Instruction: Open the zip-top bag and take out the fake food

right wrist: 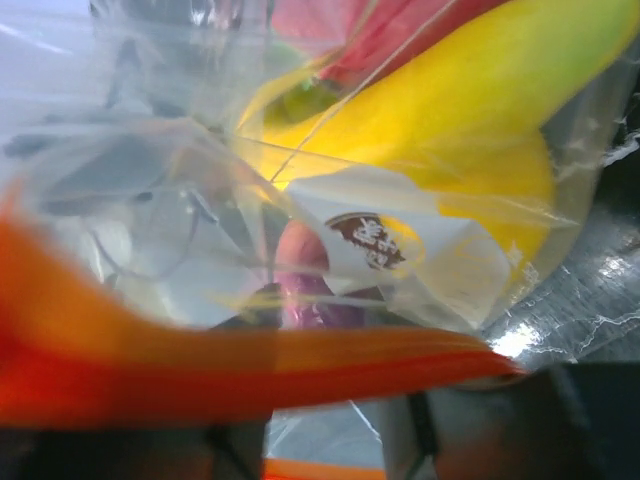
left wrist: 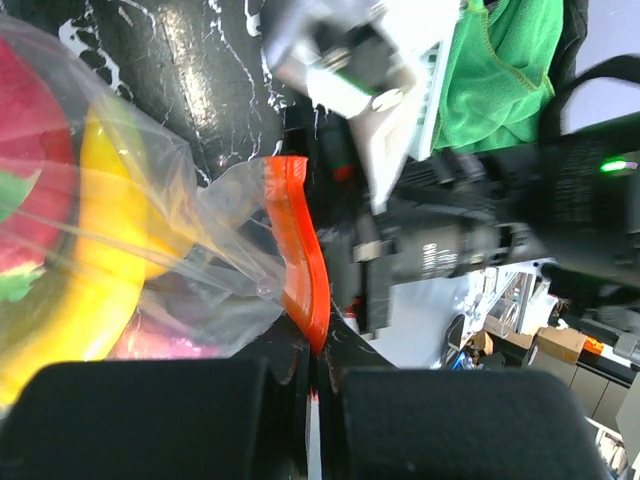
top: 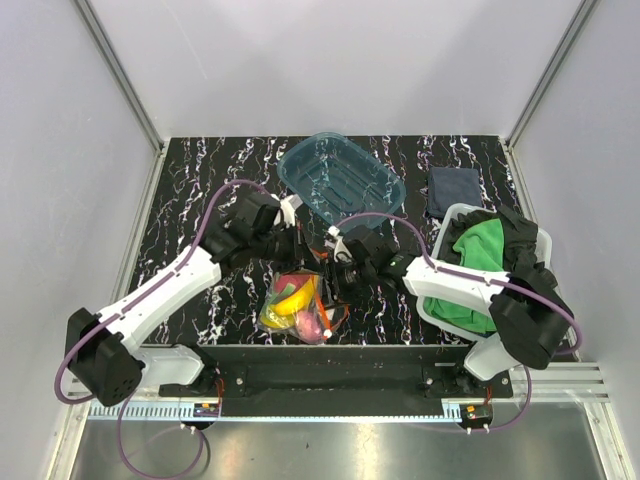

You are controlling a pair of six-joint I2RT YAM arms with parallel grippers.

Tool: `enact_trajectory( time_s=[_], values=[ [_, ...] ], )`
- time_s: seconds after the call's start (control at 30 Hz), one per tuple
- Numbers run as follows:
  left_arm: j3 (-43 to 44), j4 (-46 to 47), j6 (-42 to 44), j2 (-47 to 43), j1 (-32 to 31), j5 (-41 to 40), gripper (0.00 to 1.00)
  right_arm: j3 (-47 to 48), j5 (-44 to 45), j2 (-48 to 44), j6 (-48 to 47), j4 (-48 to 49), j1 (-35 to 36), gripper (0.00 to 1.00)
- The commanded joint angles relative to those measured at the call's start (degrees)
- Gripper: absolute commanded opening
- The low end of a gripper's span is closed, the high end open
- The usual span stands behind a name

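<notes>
Opening step: the bag lies lower centre of the top view, food inside. Left gripper pinches the zip strip. Right gripper sits alongside, grip unclear. It likely must catch the opposite lip.

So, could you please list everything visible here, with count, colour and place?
zip-top bag: one, clear with orange zip strip, table front centre
fake food: several, yellow, red and pink, inside the bag
tray: one, clear teal, back centre
folded cloth: one, dark blue, back right
basket: one, white, right side
green cloth: one, green, in the basket
left claw: one, black, shut on the zip strip
right claw: one, black, at the bag's zip strip
</notes>
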Motion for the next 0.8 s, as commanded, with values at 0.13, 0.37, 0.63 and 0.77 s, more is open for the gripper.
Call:
enact_trajectory(
  time_s=[0.13, 0.37, 0.63, 0.77],
  values=[
    [6.63, 4.78, -1.73, 3.15, 0.28, 4.33, 0.0, -5.15, -8.58, 0.6, -2.24, 9.3, 0.27, 0.62],
    [6.11, 6.18, -3.04, 4.12, 0.19, 5.29, 0.0, -8.3, -13.41, 0.95, -2.87, 15.44, 0.62, 0.82],
    [1.8, 8.91, -5.42, 2.71, -0.25, 5.3, 0.0, -6.47, -8.35, 5.25, 0.55, 20.37, 2.03, 0.91],
    [0.22, 9.52, -6.21, 2.19, -0.78, 4.69, 0.0, -8.75, -1.22, 4.04, 5.56, 23.78, 2.2, 0.89]
  ],
)
